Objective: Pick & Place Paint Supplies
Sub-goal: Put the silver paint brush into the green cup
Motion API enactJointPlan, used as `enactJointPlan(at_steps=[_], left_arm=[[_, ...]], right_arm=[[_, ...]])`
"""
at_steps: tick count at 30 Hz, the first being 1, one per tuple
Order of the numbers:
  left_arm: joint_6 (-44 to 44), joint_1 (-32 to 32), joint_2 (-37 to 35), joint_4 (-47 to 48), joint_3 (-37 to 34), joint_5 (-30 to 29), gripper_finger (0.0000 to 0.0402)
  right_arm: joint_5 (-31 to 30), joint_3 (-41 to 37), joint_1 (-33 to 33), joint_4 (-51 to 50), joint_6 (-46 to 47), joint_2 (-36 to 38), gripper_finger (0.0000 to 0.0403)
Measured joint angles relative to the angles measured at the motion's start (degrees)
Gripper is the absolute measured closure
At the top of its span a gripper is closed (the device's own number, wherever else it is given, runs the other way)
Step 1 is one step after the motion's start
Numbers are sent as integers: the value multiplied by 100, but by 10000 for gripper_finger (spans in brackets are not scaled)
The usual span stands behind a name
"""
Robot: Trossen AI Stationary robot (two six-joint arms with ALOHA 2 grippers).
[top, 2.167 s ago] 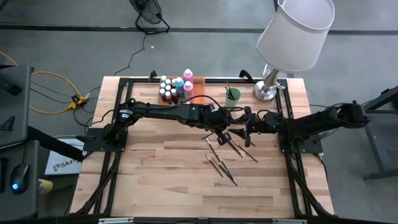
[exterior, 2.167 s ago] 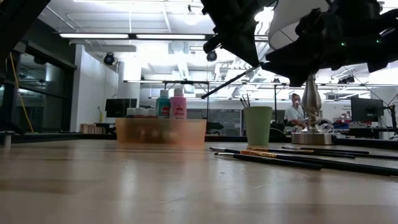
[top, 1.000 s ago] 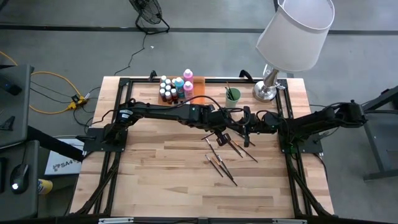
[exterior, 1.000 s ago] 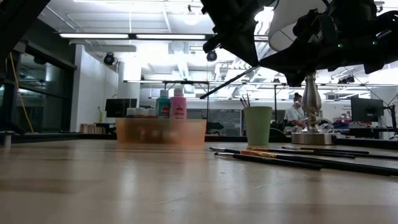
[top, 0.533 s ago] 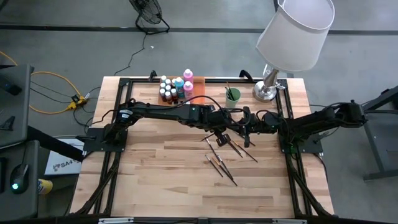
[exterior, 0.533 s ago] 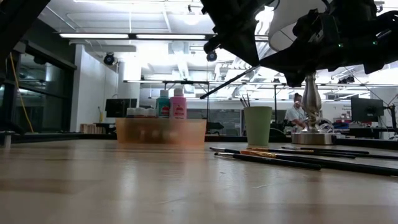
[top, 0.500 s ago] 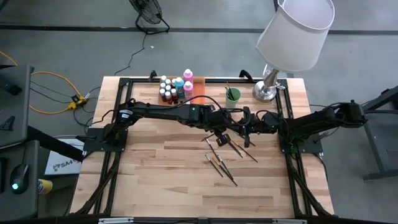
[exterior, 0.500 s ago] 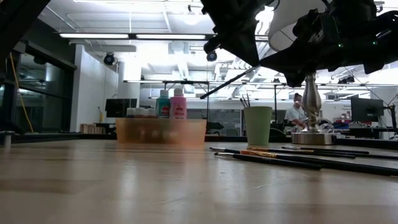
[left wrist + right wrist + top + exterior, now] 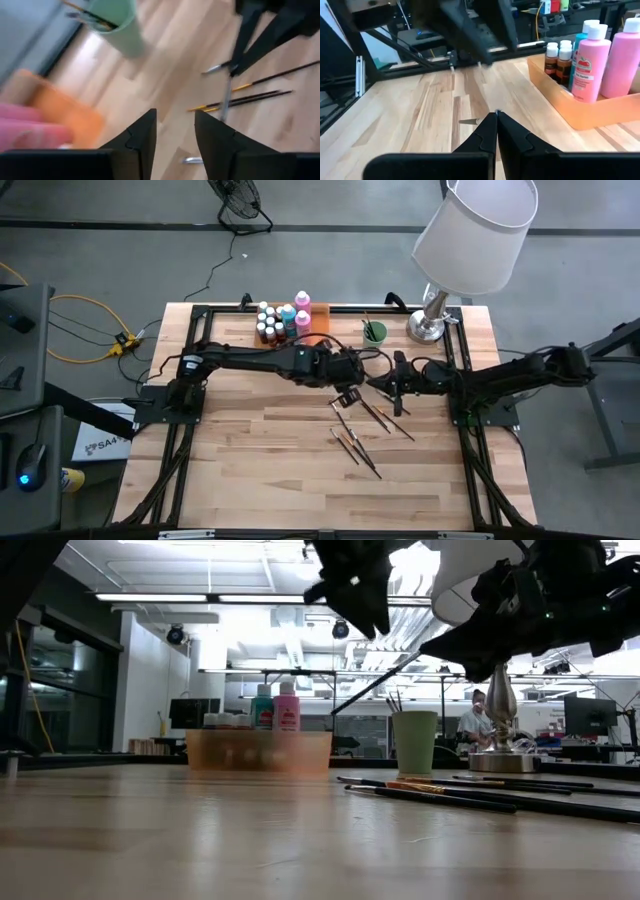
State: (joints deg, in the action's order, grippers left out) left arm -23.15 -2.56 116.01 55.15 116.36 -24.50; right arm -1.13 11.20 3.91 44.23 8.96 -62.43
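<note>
My right gripper (image 9: 388, 385) (image 9: 496, 114) hangs above the table's middle, shut on a thin dark paintbrush (image 9: 380, 680). My left gripper (image 9: 347, 396) (image 9: 175, 117) hovers just to its left, open, with bare wood and the metal tip of a lying brush showing between its fingers. Several more paintbrushes (image 9: 356, 446) lie flat on the table toward the near side. At the far edge, white-capped paint bottles (image 9: 282, 320) stand in the translucent orange tray (image 9: 580, 112). A pale green cup (image 9: 374, 332) beside the tray has brushes standing in it. My right gripper pinches the paintbrush near its upper end (image 9: 420, 655) between its two shut fingers. The fingers come about level from the table's right. The brush is lifted clear and slants down toward the left, its free tip (image 9: 468, 121) showing beyond the fingertips.
A lamp with a white shade stands on its metal base (image 9: 428, 328) at the far right corner. A black frame (image 9: 200, 315) runs round the table's edges. Bare wood lies open on the near half (image 9: 260, 470). A person sits in the room beyond (image 9: 470, 720).
My left gripper has opened and let go of the paintbrush, then risen and drawn back toward the table's left. The brush stays in my right gripper alone, and its free end has sunk a little.
</note>
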Motion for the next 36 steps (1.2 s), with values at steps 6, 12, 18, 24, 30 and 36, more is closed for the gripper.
enactJointPlan(at_steps=[6,12,18,24,30,36], left_arm=[[121,-265,-263,192,-2,-943,275],[386,-256,-257,145,-87,-924,275],[336,-235,-416,-158,-704,-910,275],[195,-235,-1093,-881,-1926,-901,275],[488,-230,-2275,-2691,-3887,-773,275],[869,-95,-3479,-4523,-5794,-227,275]], right_arm=[[-243,483,-1,-1606,-7,651,399],[-548,1557,-28,-3763,-392,1047,399],[-1092,2435,-27,-5228,-572,1220,399],[-2153,3182,-29,-6403,-635,1263,399],[-3301,3600,199,-6673,-986,1159,399],[-3290,3816,1039,-7065,-1079,859,399]])
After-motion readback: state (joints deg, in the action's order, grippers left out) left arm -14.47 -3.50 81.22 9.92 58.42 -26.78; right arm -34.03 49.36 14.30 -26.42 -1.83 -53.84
